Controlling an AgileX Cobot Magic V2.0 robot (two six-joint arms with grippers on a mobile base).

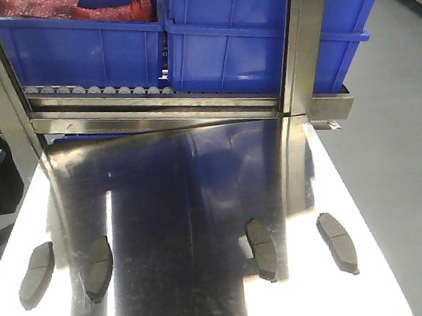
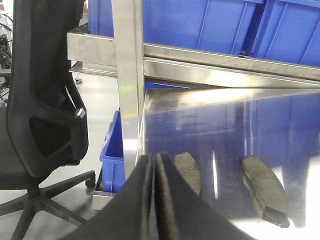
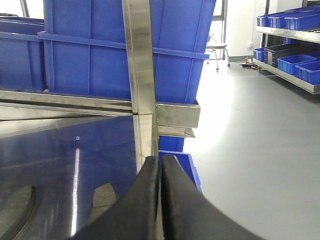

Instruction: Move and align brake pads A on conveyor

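**Ana:** What do you have?

**Me:** I have the steel desk (image 1: 200,196), with blue bins (image 1: 230,44) racked behind it. All four pads (image 1: 262,249) lie flat on the desk in a loose row near my edge, two to the left and two to the right, well apart. I find a roller conveyor under the bins.

**Ana:** And the arms?

**Me:** Both are clenched on nothing. The left end effector (image 2: 153,172) sits low by the desk's left edge, with two pads just ahead of it. The right end effector (image 3: 161,167) sits by the desk's near right edge.

**Ana:** How will you pick?

**Me:** I judge I must release first, then straddle one pad across its narrow width and come down square. On that slick steel a pad may skate if one finger lands early.
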